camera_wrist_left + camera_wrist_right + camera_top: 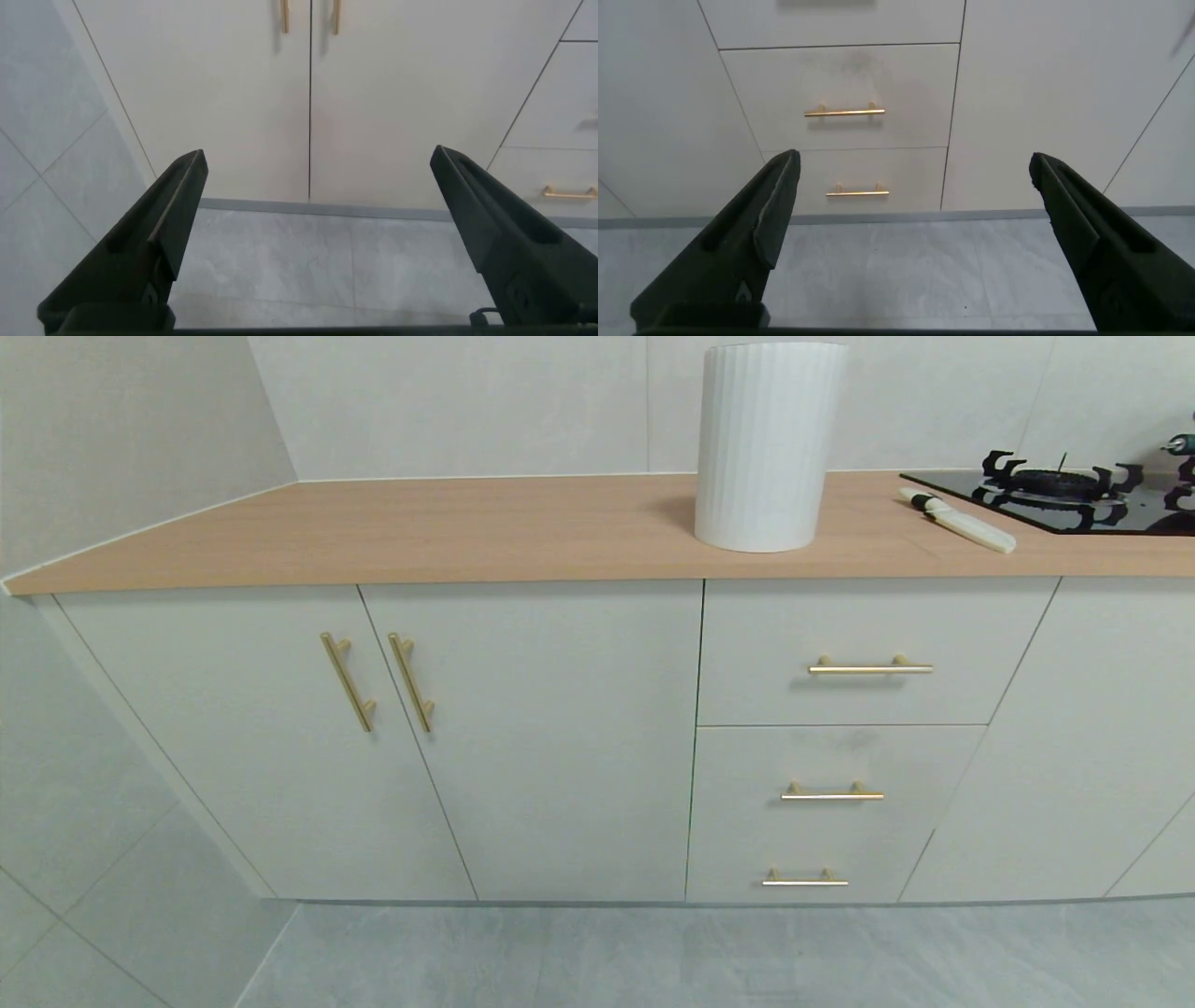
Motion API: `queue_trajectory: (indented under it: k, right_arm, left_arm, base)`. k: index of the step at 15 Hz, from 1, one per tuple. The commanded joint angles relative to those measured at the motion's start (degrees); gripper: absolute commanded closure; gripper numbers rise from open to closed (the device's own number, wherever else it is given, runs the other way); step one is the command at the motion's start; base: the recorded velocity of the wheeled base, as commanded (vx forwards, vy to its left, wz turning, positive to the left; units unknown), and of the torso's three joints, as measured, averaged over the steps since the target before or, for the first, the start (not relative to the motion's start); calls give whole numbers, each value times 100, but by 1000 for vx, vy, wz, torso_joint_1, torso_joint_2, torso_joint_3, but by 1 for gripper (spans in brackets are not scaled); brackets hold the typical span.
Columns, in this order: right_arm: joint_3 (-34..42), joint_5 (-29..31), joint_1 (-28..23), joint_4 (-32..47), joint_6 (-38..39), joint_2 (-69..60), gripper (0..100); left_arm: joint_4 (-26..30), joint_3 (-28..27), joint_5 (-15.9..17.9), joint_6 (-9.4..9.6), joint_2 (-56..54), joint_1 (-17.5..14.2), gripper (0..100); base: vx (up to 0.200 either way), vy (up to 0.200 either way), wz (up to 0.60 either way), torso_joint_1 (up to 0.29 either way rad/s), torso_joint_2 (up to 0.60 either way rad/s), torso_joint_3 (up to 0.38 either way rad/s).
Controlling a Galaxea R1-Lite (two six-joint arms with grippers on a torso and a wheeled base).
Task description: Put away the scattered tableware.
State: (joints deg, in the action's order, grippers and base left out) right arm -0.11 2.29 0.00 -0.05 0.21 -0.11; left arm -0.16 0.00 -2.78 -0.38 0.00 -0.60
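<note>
A white utensil (957, 520), knife-shaped with a dark band near one end, lies on the wooden desk (467, 527) at far right, just beside the near left corner of a black gas hob (1064, 495). To its left, apart from it, a tall ribbed white canister (766, 448) stands upright on the desk.

Below the desk, two pale cabinet doors (541, 737) with gold bar handles sit on the left, and a stack of three drawers (840, 756), each with a gold handle, sits on the right beneath the canister.

The left claw (318, 159) hangs low over the grey tiled floor (308, 261) in front of the cabinet doors, its two dark fingers spread wide with nothing between them. The right claw (915, 159) hangs likewise in front of the lower two drawers, fingers spread wide and holding nothing, the drawer handles (844, 112) showing between them.
</note>
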Motion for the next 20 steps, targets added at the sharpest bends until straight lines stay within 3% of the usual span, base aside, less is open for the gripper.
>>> queue_trajectory:
  k: [1, 3, 20]
  right_arm:
    - [2, -1, 0, 14, -3, 11, 0]
    - [2, -1, 0, 14, -3, 11, 0]
    - [2, -1, 0, 14, -3, 11, 0]
  left_arm:
    - [-2, 0, -3, 3, 0, -2, 0]
    - [-2, 0, -3, 11, 0, -2, 0]
    - [-2, 0, -3, -6, 0, -2, 0]
  base:
    - [0, 0, 0, 0, 0, 0]
    - [0, 0, 0, 0, 0, 0]
    - [188, 0, 0, 3, 3, 2]
